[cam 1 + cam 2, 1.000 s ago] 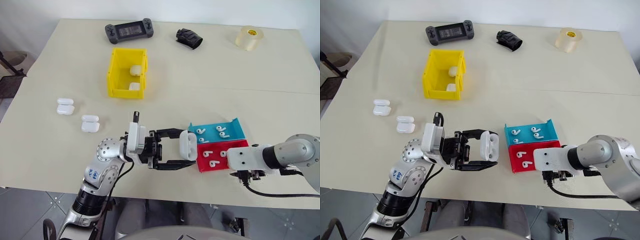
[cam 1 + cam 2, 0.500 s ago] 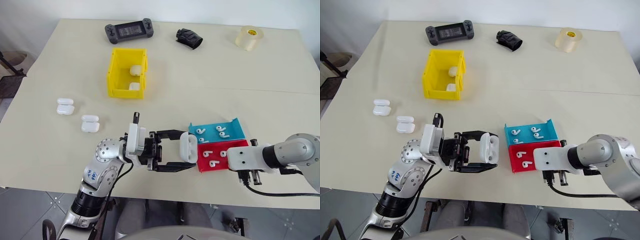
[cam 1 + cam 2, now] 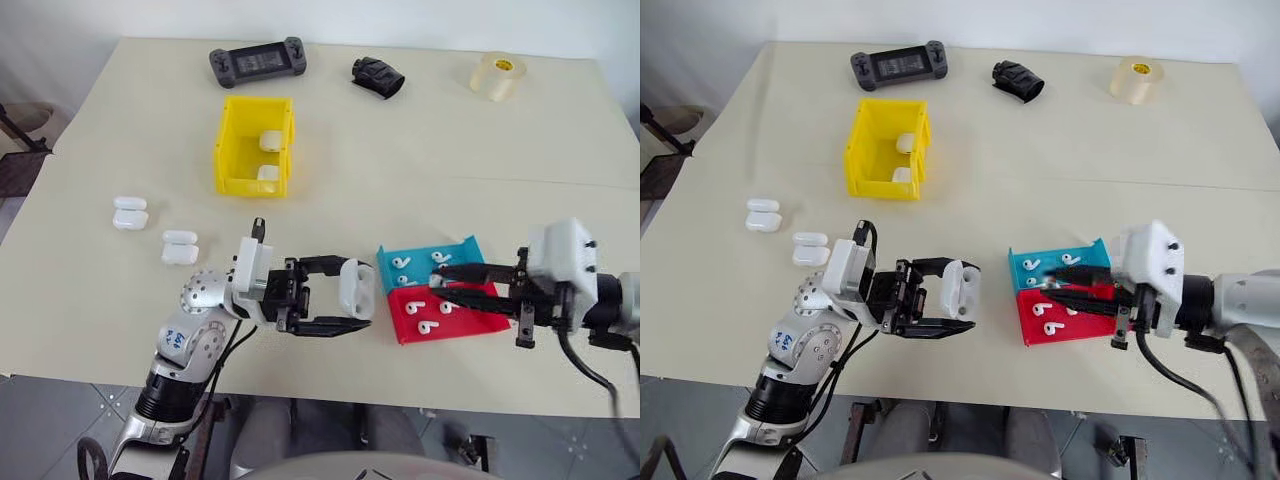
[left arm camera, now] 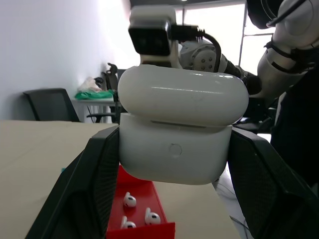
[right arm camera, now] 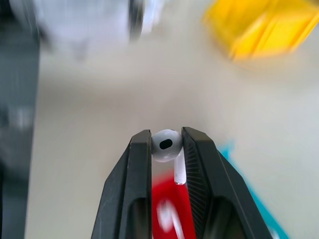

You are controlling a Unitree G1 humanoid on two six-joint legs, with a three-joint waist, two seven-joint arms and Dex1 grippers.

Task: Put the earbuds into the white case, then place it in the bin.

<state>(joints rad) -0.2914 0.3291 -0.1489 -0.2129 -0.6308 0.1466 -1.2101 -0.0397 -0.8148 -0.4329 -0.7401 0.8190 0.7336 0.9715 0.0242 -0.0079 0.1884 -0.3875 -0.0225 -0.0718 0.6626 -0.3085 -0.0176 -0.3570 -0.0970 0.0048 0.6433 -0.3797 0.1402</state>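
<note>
My left gripper [image 3: 357, 293] is shut on a white case [image 3: 355, 283], held a little above the table's near edge; the left wrist view shows the case [image 4: 175, 149] between the two black fingers. My right gripper [image 3: 435, 281] points left over the trays, shut on one earbud [image 5: 167, 144]. More earbuds lie in the blue tray [image 3: 472, 256] and the red tray [image 3: 455, 326]. The yellow bin [image 3: 229, 150] stands farther back on the left, with two white cases [image 3: 269, 142] inside it.
Two more white cases [image 3: 130, 212] [image 3: 180, 247] lie on the table left of my left arm. Along the far edge are a game controller [image 3: 258, 62], a black object [image 3: 378, 76] and a tape roll [image 3: 498, 75].
My right gripper has risen from the near side of the red tray and turned to point left over the trays, an earbud between its fingers. The left gripper still holds the case.
</note>
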